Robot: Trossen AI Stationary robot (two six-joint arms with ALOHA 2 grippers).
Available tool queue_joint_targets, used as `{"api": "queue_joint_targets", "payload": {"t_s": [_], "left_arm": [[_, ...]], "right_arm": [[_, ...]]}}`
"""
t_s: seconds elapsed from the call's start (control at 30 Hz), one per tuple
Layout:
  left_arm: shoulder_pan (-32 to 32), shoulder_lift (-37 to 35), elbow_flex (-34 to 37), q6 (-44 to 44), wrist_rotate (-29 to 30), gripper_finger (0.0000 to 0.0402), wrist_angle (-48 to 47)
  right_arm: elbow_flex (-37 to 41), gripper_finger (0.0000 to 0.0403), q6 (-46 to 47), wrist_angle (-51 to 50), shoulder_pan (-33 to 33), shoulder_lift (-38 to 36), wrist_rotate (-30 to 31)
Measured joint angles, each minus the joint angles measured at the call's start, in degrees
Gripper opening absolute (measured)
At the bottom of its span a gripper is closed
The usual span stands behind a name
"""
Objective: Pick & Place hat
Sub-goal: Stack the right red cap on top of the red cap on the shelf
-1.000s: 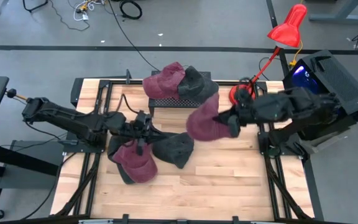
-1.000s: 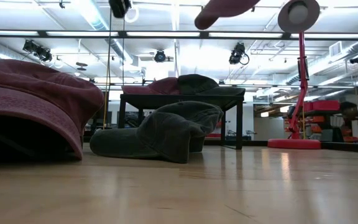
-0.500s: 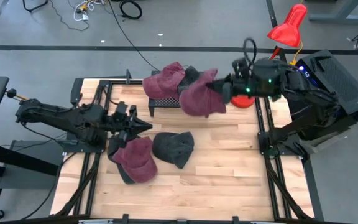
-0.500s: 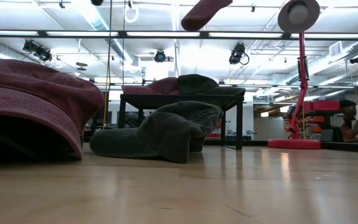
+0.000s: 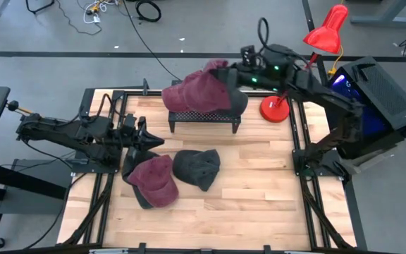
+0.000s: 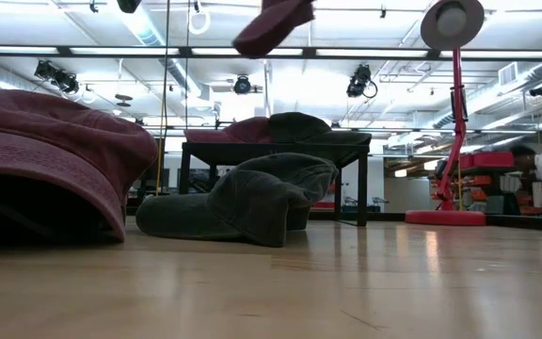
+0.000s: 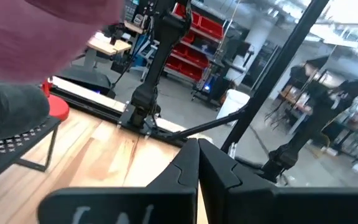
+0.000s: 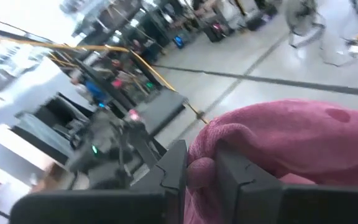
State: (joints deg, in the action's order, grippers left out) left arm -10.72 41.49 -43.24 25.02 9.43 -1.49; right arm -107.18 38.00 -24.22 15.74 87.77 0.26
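My right gripper (image 5: 227, 76) is shut on a maroon hat (image 5: 206, 88), high over the black stand (image 5: 203, 116) at the table's far middle; the low view shows this hat (image 6: 273, 24) well above the stand (image 6: 276, 141). On the stand rest another maroon hat (image 5: 177, 97) and a dark grey hat (image 5: 238, 102). On the table lie a third maroon hat (image 5: 154, 182) and a dark grey hat (image 5: 197, 168). My left gripper (image 5: 154, 141) is shut and holds nothing, raised near the maroon one of those two. My right gripper pinches a bunched fold of the maroon hat's cloth (image 8: 199, 169) between its two fingers. The fingers lie level and come from the table's right side. The hat hangs from them toward the left, lifted clear above the stand and the hats on it.
A red desk lamp stands with its base (image 5: 275, 108) just right of the stand, its head (image 5: 328, 29) beyond the far right corner. Bare wood lies along the near half of the table (image 5: 259, 204). People move in the room behind.
My right gripper has swung the maroon hat from over the table's middle right toward the far edge and leftward, ending above the stand; the hat stayed lifted. My left gripper has drawn back toward the table's left edge, away from the maroon hat lying there.
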Motion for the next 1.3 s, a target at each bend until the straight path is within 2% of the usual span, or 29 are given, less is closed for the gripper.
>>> {"api": "queue_joint_targets", "payload": {"t_s": [0.33, 0.87, 1.3], "left_arm": [[-0.02, -0.06, 0.0, -0.66, -0.02, 0.0009, -1.91], [-0.02, 0.01, 0.0, -0.61, -0.02, 0.0006, -2.3], [-0.02, 0.01, 0.0, -0.55, 0.42, 0.0006, -2.34]], "right_arm": [[0.0, 0.0046, 5.55, 13.06, 7.81, 8.69, -10.19], [0.09, 0.0046, 13.76, 27.87, 14.25, 20.13, -19.86], [0.09, 0.0046, 16.8, 28.69, 15.71, 24.39, -27.61]]}}
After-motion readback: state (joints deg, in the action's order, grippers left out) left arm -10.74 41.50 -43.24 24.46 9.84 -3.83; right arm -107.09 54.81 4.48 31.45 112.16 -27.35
